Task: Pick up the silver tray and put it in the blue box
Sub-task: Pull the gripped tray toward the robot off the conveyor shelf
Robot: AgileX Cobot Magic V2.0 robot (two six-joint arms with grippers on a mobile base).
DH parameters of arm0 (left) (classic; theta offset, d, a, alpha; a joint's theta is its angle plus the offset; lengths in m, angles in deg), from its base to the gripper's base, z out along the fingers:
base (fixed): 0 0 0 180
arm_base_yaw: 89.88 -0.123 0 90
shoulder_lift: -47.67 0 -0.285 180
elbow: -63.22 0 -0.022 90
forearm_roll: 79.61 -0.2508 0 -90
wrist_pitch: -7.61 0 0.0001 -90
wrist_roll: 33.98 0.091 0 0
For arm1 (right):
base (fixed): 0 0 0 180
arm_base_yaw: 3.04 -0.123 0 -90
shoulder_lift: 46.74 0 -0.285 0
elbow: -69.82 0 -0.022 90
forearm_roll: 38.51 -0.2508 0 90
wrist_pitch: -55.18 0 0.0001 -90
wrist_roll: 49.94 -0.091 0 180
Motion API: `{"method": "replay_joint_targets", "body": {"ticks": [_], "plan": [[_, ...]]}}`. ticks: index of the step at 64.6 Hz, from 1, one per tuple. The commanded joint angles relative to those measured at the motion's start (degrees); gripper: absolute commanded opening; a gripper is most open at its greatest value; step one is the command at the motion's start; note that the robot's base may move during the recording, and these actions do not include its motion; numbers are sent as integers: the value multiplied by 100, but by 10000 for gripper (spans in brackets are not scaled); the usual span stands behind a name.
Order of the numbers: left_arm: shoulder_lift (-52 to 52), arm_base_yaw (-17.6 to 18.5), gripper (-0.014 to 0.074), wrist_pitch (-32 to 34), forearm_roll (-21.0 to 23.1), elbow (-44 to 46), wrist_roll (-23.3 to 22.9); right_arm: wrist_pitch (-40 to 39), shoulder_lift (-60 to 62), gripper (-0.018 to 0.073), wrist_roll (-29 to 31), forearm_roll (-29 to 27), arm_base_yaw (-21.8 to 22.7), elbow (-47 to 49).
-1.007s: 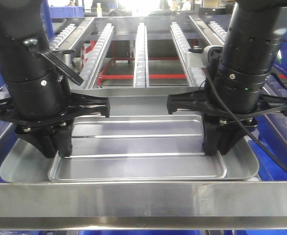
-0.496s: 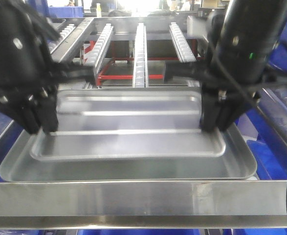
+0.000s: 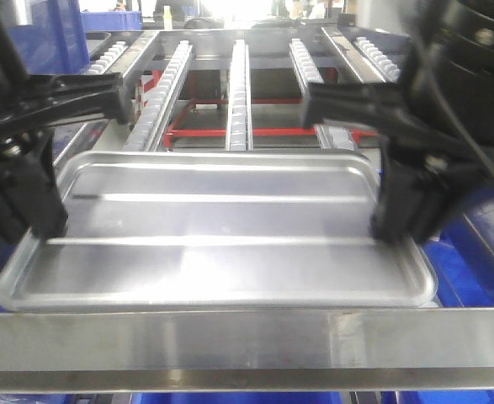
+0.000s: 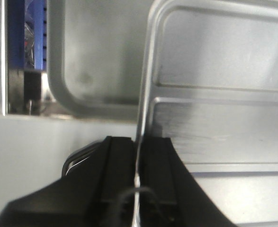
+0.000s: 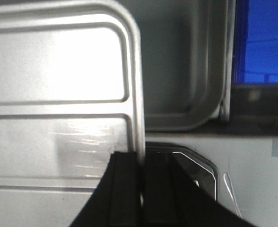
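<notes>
Nearest the camera, a flat steel rail bar (image 3: 247, 341) is seen running across the whole width of the front view. Just behind it, the silver tray (image 3: 221, 252) is held between the two arms, its near rim low and its far rim raised. Its left rim is pinched by the left gripper (image 3: 38, 225), whose fingers are closed to a thin slit filled by the metal edge. The right rim is clamped in the same way by the right gripper (image 3: 394, 229), with the fingers nearly shut upon it. In both wrist views a second tray (image 4: 96, 71) is seen below and beside the held one, apart from it.

The carrying step is judged to be in hand: the grasp is made and the placing is not yet done. Blue containers (image 3: 474, 278) are glimpsed beside the tray, but the blue box cannot be picked out among them. For the next move, both arms would need to be moved together, so that the tray is neither twisted nor pulled from either grip.

Farther back, roller rails (image 3: 240, 93) and a red frame (image 3: 204, 130) are seen. No brand, label or writing can be read.
</notes>
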Motion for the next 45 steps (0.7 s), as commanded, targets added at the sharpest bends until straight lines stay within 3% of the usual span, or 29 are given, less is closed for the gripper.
{"method": "replay_joint_targets", "body": {"ticks": [1,11,25,45], "plan": [[-234,293,-13,-343,-614,-11,-526,-29,351,59,-322,470,-95,-68],[-234,699,-13,-295,-711,-56,-831,39,408,59,-479,582,-202,-124],[-234,724,-13,-260,-662,-56,-831,164,414,59,-479,783,-457,-124],[-234,724,-13,-307,-662,-56,-831,133,414,59,-484,783,-481,-124]]}}
